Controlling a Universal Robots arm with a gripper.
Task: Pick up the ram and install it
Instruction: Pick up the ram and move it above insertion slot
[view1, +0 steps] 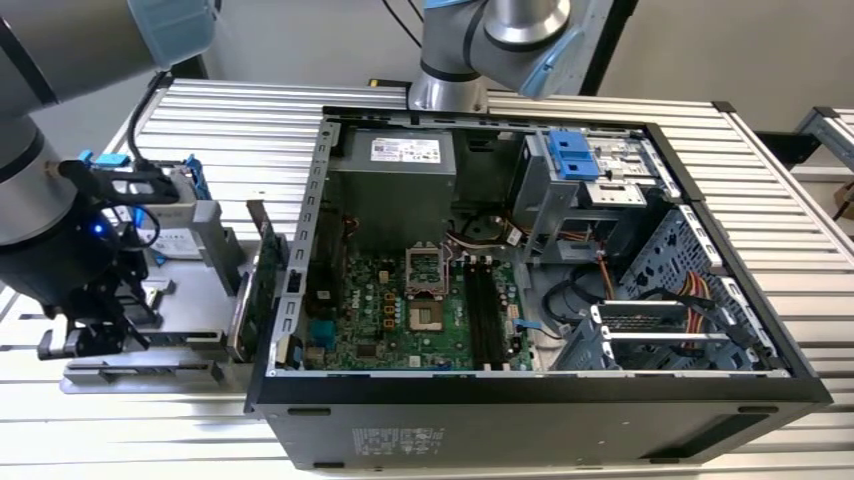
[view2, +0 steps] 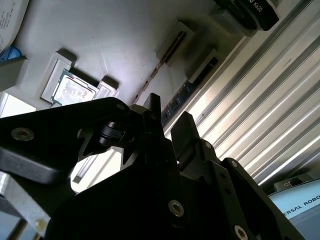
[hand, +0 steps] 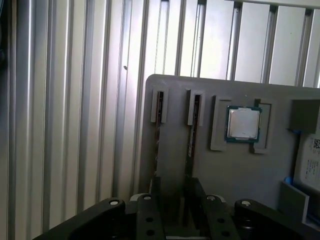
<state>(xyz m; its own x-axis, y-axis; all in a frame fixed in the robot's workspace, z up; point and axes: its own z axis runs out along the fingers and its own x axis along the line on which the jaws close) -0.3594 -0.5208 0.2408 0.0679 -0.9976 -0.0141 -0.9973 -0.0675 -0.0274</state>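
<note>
Ribbed table (hand: 75, 100) | grey tray (hand: 235, 170) | ram (view2: 181, 100) in slot | processor chip (hand: 243, 123) beside

Open computer case (view1: 561, 415), green motherboard (view1: 387, 315), end effector (view1: 91, 338) by gray tray (view1: 187, 300)

Ribbed bare metal with a dull sheen forms the surface (hand: 75, 100). The tray (hand: 175, 160) on it is matt grey plastic, faintly rough. Its processor (hand: 243, 123) carries a smooth satin metal lid. The pincer (hand: 174, 189) is matt black with shiny screw heads. In the exterior view, at three o'clock of the tray, the computer case (view1: 534, 398) shows black painted metal, a glossy green motherboard (view1: 387, 310) and blue plastic latches (view1: 571, 155).
</note>
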